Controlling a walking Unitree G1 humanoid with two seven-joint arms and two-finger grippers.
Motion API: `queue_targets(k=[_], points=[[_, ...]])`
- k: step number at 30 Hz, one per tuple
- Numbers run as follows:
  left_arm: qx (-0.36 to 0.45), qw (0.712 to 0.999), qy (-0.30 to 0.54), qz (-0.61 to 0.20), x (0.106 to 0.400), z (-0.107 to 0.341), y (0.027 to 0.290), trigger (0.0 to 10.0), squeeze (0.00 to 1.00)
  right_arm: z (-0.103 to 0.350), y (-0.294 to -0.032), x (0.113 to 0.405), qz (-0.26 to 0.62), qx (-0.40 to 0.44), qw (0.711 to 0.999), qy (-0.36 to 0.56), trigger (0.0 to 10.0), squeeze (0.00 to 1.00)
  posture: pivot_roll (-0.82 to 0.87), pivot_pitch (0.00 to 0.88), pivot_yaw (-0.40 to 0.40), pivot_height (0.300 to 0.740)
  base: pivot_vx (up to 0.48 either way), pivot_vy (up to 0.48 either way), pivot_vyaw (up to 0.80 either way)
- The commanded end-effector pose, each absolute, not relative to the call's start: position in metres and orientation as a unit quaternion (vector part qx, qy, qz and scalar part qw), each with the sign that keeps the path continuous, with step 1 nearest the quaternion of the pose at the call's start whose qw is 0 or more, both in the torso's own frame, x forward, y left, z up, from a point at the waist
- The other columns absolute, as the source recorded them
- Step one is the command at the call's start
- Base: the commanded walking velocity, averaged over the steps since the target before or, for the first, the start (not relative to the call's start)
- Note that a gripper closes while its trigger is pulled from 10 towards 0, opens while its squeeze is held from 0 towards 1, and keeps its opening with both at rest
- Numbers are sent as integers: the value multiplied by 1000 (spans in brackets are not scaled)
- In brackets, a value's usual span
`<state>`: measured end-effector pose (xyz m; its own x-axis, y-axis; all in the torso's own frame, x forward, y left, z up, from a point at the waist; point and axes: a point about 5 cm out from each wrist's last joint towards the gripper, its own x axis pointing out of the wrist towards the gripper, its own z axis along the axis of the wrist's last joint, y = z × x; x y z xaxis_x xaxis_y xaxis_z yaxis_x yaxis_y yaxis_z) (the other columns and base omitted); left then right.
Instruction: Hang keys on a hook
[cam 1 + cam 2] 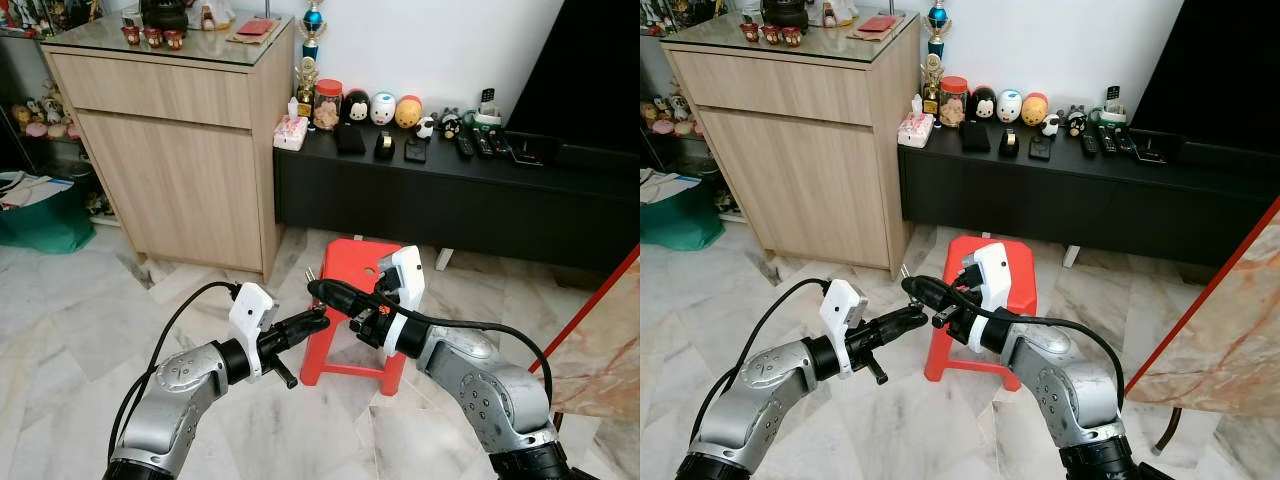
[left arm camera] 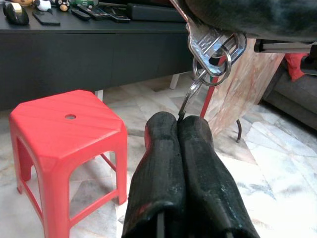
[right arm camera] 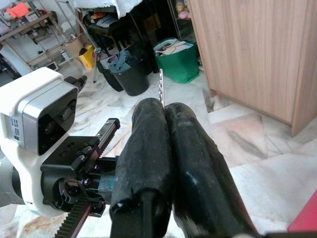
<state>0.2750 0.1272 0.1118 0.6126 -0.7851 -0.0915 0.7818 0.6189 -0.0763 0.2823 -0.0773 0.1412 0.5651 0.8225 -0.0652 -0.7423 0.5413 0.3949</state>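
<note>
A bunch of silver keys on a ring hangs under my right gripper, which is shut on it. One key blade sticks out past its closed fingertips. My left gripper sits just below and to the left of the right one, tips almost touching it. In the left wrist view its fingers are pressed together, and a thin metal piece from the ring runs down into their tips. Both grippers meet in mid-air in front of a red stool.
The red plastic stool stands on the marble floor right behind the grippers. A wooden cabinet is at the back left and a low black console with small items runs along the wall. A green bag sits far left, and a red-edged marble slab leans at the right.
</note>
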Motion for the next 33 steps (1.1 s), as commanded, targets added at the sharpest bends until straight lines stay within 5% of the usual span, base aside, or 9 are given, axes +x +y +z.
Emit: queue_targets(k=[1,21,23,24,28,30,31,32,33], points=[[-12,899,55,-434,275,113,127,0,0,149,-81,285,445,162,874,105,10000,0,-5,0,-95,740,0,0,0],[-9,902,58,-427,272,111,131,0,0,141,-112,301,369,127,914,115,10000,0,-4,0,-97,740,0,0,0],[-4,903,59,-425,272,111,131,2941,0,141,-111,301,369,128,914,114,10000,0,-4,0,-97,740,0,0,0],[4,904,61,-423,273,110,131,10000,0,141,-110,301,371,128,913,113,10000,0,-4,0,-97,740,0,0,0],[10,903,62,-425,274,109,130,10000,0,142,-105,300,380,131,909,113,10000,0,-3,0,-98,740,0,0,0],[9,903,62,-425,274,109,130,10000,122,142,-104,300,384,133,907,113,10000,0,-3,0,-98,740,0,0,0],[8,903,60,-425,274,109,130,10000,761,142,-104,300,386,133,906,112,10000,0,-3,0,-98,740,0,0,0],[5,903,58,-426,274,110,130,10000,1000,143,-103,299,388,134,905,112,10000,0,-4,0,-98,740,0,0,0],[2,903,55,-426,275,111,129,10000,1000,143,-102,299,390,134,904,111,10000,0,-4,0,-98,740,0,0,0]])
